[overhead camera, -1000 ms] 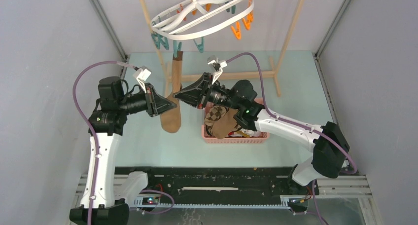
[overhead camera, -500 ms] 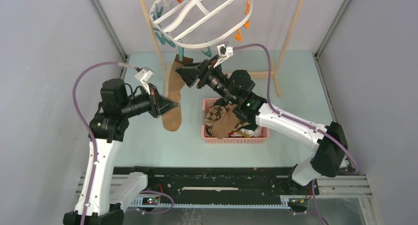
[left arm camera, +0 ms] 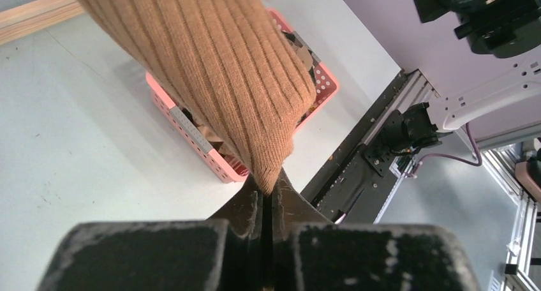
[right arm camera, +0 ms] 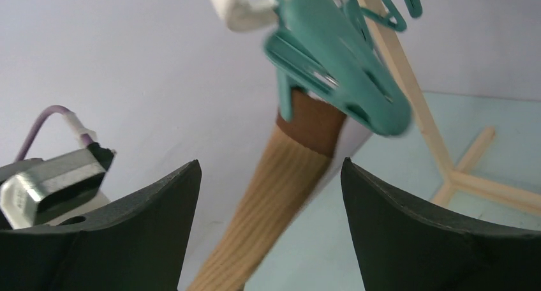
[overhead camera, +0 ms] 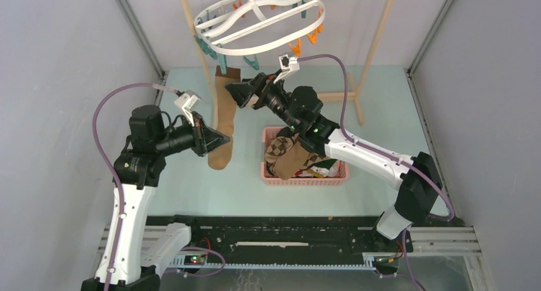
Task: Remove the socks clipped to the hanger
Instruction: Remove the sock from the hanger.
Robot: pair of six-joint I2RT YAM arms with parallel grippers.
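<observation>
A tan-brown ribbed sock (overhead camera: pixel 223 122) hangs by its dark brown cuff from a teal clothespin (right arm camera: pixel 338 80) under the white oval hanger (overhead camera: pixel 255 50). My left gripper (overhead camera: pixel 223 138) is shut on the sock near its heel; in the left wrist view the heel part is pinched between the closed jaws of the left gripper (left arm camera: pixel 268 192). My right gripper (overhead camera: pixel 233 92) stands open just below the clothespin, beside the cuff. In the right wrist view the sock (right arm camera: pixel 281 170) runs between the spread fingers of the right gripper (right arm camera: pixel 269 163), which do not touch it.
A pink basket (overhead camera: pixel 306 180) holding several socks sits on the table right of the hanging sock and shows behind it in the left wrist view (left arm camera: pixel 191 138). The light wooden rack frame (overhead camera: pixel 376 42) carries the hanger. Orange clothespins (overhead camera: pixel 295 47) dangle from the ring.
My right gripper has moved from beside the sock's middle to the clothespin and opened wide. The left gripper has closed on the sock near its heel. The hanger has swung.
</observation>
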